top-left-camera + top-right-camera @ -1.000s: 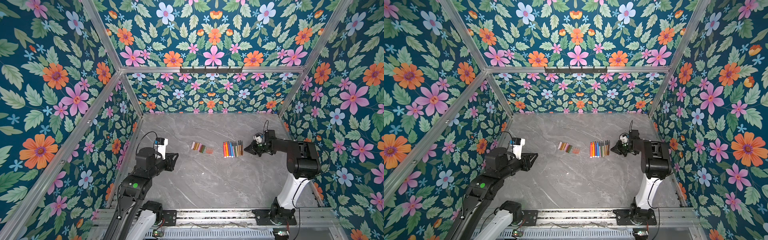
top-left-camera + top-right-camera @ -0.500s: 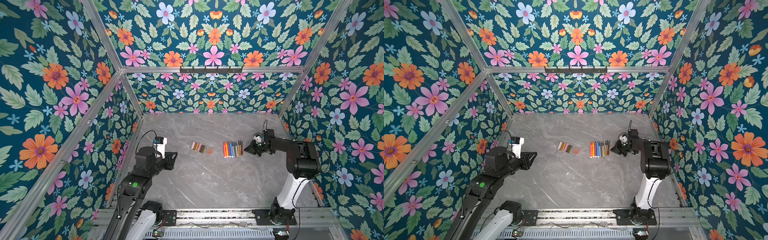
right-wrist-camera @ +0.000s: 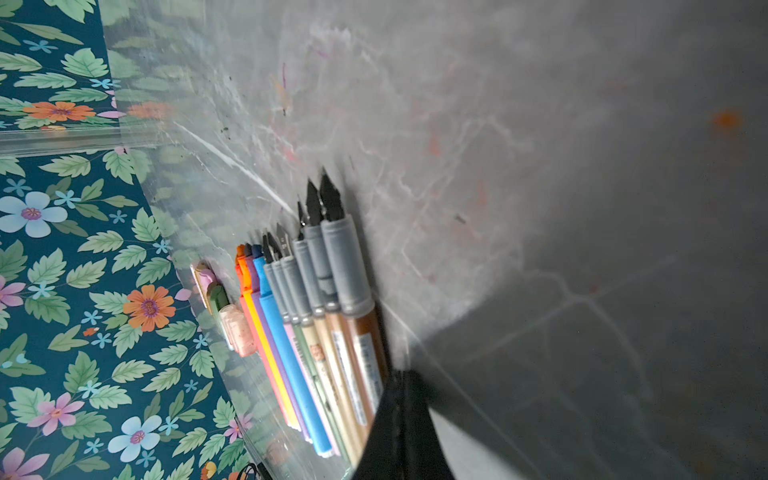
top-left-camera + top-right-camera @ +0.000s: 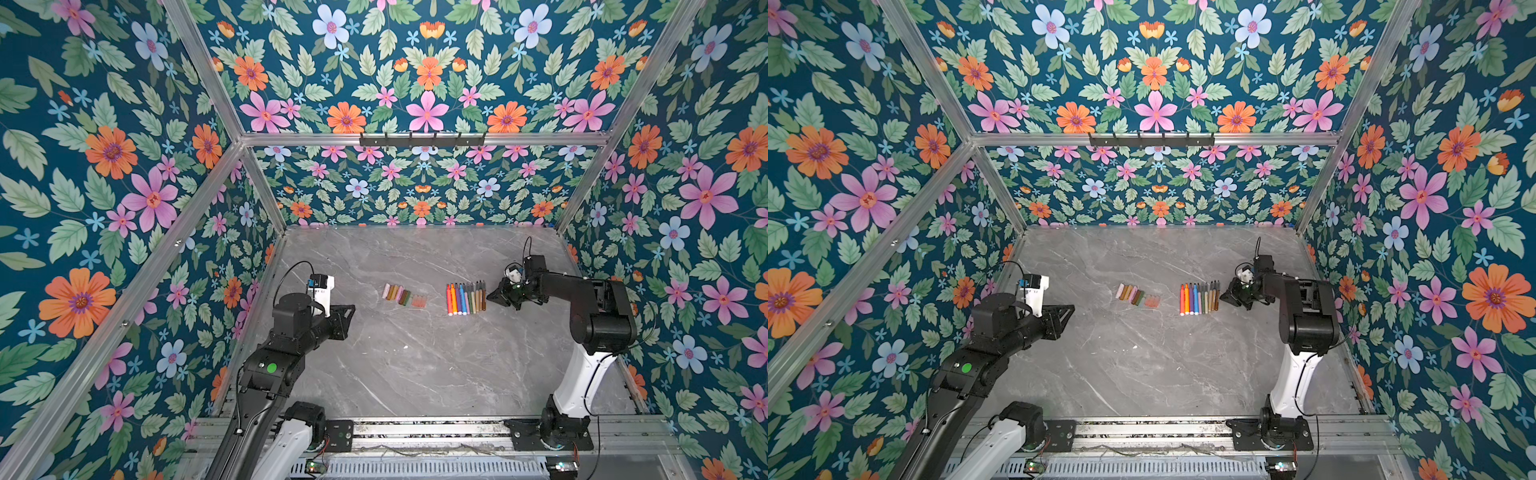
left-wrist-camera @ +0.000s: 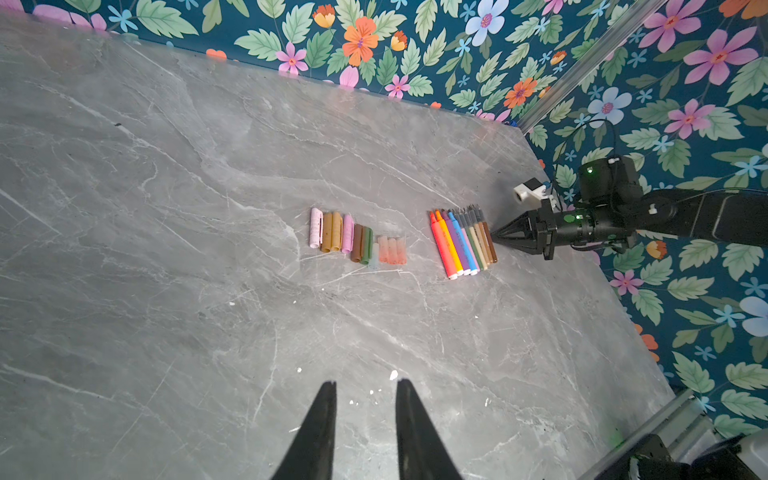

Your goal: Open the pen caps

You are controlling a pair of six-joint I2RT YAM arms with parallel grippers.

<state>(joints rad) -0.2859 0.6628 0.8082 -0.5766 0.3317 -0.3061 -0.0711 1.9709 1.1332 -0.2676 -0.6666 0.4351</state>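
The right end effector (image 4: 490,296), closed and empty, sits just beside the uncapped pens (image 4: 464,298); the left end effector (image 5: 365,383) hovers slightly open, empty.

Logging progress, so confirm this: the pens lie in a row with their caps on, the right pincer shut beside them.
Not so: the left wrist view shows the pens in a row with tips bare, the pen caps in a separate row. The right pincer is shut beside them.

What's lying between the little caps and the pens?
Nothing: only bare grey table between the pen caps and the pens, seen in both top views and the left wrist view.
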